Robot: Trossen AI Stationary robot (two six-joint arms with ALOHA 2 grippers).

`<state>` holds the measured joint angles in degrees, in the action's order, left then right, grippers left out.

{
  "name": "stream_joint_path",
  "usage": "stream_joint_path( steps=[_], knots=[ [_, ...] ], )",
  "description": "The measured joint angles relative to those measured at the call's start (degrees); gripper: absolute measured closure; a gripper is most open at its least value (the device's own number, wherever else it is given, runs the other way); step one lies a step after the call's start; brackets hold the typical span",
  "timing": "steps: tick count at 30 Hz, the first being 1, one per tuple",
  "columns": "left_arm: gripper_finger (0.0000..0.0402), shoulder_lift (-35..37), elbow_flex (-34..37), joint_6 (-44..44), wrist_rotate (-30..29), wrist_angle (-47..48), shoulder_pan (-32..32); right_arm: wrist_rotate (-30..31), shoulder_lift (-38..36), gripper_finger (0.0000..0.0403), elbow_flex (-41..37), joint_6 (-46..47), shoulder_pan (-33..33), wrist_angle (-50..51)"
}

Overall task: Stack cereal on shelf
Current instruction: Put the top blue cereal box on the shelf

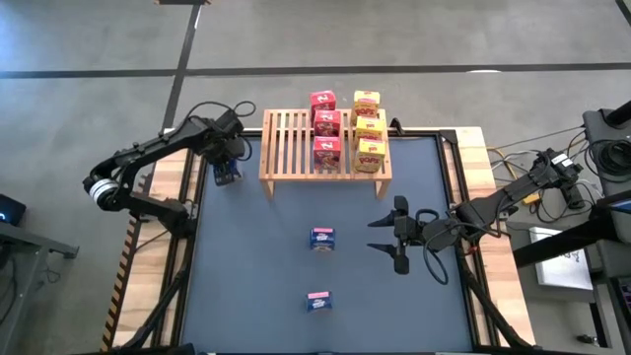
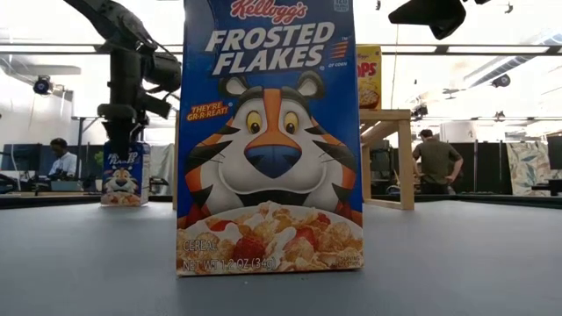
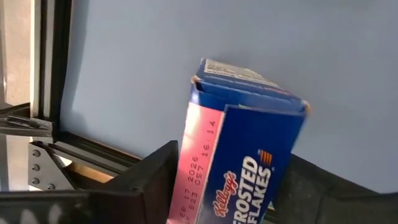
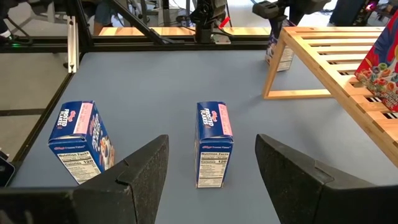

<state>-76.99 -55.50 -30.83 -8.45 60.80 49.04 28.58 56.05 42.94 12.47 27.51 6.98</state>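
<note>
A blue Frosted Flakes box (image 2: 268,136) stands upright so near the low camera that it fills the middle of that frame; in the high view it is the box at the lower centre of the blue mat (image 1: 246,296).

The left gripper (image 1: 226,170) is at the upper left of the mat, just left of the shelf (image 1: 291,148). Its fingers (image 3: 146,180) sit on either side of another blue box (image 3: 239,162) and appear to press its sides, holding it close to the mat's left edge and the black frame rail (image 3: 56,74). Open mat lies below it in the high view.

The right gripper (image 1: 399,235) hovers right of centre, its jaws spread apart with nothing between them, aimed at the third blue box (image 1: 322,238), which stands upright mid-mat. Bare mat separates the two, and more lies on each side of that box.

On the shelf, at the upper centre of the high view, the red boxes (image 1: 325,126) form one column and the yellow boxes (image 1: 370,130) another beside it, towards the shelf's right end. The slats to the left are bare.

A person (image 2: 436,160) stands in the room beyond the table.
</note>
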Motion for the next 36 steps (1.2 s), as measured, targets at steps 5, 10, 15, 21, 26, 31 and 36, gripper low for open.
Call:
stream_joint_path(
  steps=[5,10,15,21,26,31,36],
  knots=[
    [0.0230,0.0,-0.8,0.0,0.0,0.1,0.0,0.0,0.0,0.0174,0.0,0.0,0.0,0.0],
    [0.0240,0.0,-2.9,0.2,0.0,1.3,0.0,0.0,0.0,0.0174,0.0,0.0,0.0,0.0],
    [0.0241,0.0,-6.6,1.2,0.0,2.0,0.0,0.0,0.0,0.0174,0.0,0.0,0.0,0.0],
    [0.0241,0.0,-13.3,1.9,0.0,4.0,0.0,0.0,0.0,0.0174,0.0,0.0,0.0,0.0],
    [0.0241,0.0,-19.6,2.8,0.0,5.8,0.0,0.0,0.0,0.0174,0.0,0.0,0.0,0.0],
    [0.0241,0.0,-24.8,2.8,0.6,7.4,0.0,0.0,0.0,0.0174,0.0,0.0,0.0,0.0],
    [0.0241,0.1,-28.3,2.4,4.3,8.3,-0.1,0.0,0.0,0.0174,0.0,-0.6,0.0,0.0]
  ],
)
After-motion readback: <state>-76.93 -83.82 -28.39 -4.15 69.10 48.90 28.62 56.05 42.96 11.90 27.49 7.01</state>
